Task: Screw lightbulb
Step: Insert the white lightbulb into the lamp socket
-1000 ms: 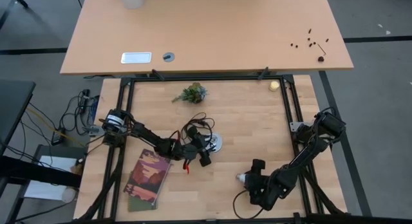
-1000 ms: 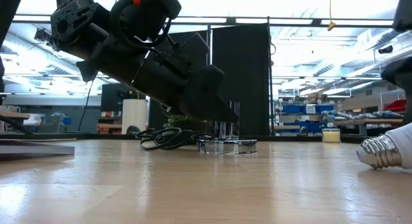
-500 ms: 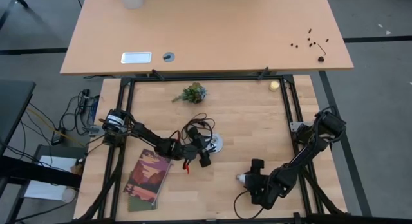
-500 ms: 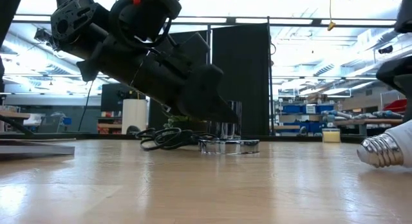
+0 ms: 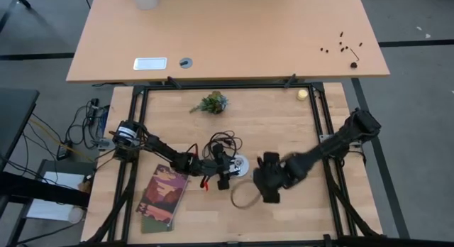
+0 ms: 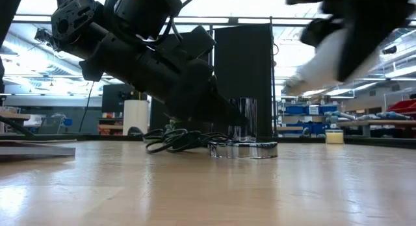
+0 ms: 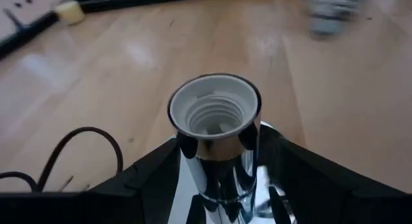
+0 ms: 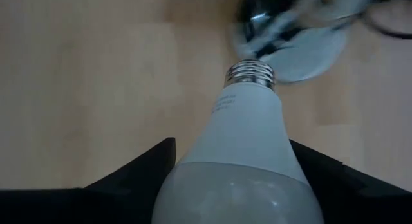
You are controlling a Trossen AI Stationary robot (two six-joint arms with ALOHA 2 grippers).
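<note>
Two grippers busy: left gripper (image 7: 219,185) pinching the socket (image 7: 214,114) upright, right gripper (image 8: 235,179) clamping the lightbulb (image 8: 248,127) midair near it. Looks tilted, maybe — threads could cross and jam.

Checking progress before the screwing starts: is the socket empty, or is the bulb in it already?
Empty. The socket's bare threads show, and the right gripper holds the lightbulb apart from it.
</note>
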